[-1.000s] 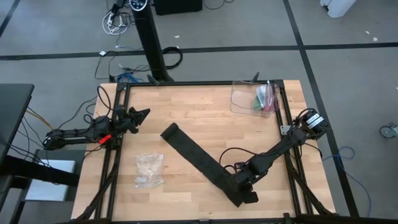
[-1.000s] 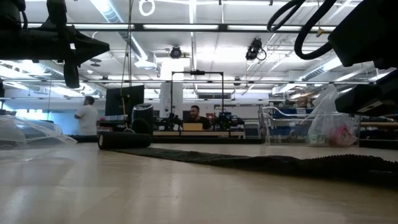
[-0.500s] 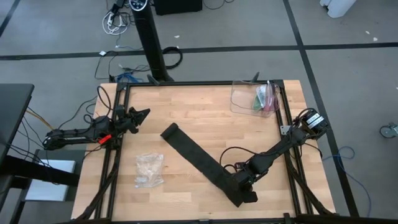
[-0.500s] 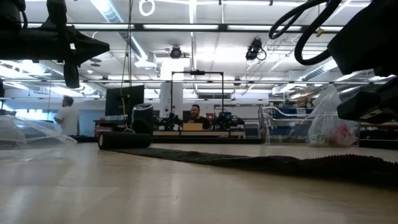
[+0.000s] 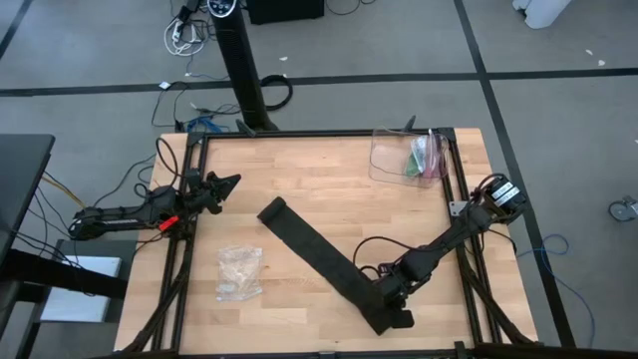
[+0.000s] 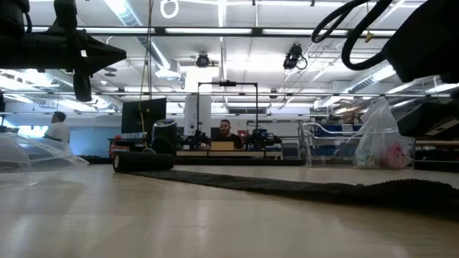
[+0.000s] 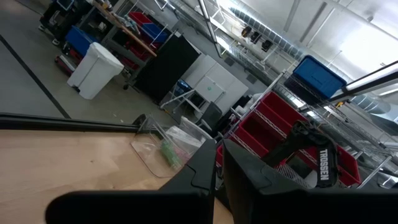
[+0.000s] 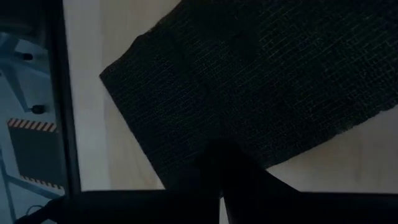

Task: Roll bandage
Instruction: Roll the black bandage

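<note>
Charcoal fabric, the bandage (image 5: pixel 324 263), lay unrolled as a flat diagonal strip from the bench's (image 5: pixel 319 165) centre to the lower right of the high view. Over the last second the right gripper (image 5: pixel 395 298) had crept slightly down-frame along the strip's lower end, so rolling had probably not yet started. Its fingers appeared nearly closed at the fabric's edge; whether they pinched it was unclear. The left gripper (image 5: pixel 227 183) waited, closed, at the bench's left edge.
</note>
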Available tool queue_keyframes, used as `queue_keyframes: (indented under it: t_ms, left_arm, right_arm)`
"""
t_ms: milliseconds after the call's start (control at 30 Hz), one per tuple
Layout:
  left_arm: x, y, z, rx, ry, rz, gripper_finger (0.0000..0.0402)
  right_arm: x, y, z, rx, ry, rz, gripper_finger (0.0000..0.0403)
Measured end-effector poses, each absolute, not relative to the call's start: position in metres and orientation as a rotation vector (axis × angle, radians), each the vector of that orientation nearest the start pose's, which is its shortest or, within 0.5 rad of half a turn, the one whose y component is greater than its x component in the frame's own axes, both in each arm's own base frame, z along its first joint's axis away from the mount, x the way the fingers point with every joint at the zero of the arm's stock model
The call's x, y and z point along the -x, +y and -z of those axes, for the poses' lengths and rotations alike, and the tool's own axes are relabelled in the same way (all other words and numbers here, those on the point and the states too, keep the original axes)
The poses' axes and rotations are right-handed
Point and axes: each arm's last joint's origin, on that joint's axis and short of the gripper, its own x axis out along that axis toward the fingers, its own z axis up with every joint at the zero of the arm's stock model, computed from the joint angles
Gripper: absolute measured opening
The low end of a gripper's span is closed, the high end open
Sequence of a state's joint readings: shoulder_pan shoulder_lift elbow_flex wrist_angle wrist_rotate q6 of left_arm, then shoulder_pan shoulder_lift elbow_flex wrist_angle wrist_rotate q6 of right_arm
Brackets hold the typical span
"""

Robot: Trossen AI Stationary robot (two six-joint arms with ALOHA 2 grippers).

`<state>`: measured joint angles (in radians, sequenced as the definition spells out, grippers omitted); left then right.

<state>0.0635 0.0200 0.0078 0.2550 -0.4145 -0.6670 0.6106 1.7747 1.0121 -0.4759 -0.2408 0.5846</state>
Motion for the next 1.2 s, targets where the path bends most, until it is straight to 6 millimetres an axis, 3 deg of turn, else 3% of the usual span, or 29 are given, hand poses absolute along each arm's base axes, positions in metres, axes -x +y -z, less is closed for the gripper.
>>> queue_keyframes:
  t_ms: [700, 1000, 1200]
  left_arm:
    - [-0.092, 0.018, -0.188, 0.689, -0.391, -0.382, 0.0037]
    - [-0.092, 0.018, -0.188, 0.69, -0.392, -0.381, 0.0037]
    - [-0.092, 0.018, -0.188, 0.689, -0.392, -0.381, 0.0037]
  right_arm:
    - [-0.256, 0.227, -0.185, -0.231, 1.39, -0.383, 0.0001]
    - [-0.229, 0.256, -0.188, -0.22, 1.434, -0.44, 0.0001]
    - [-0.216, 0.262, -0.187, -0.177, 1.477, -0.444, 0.0015]
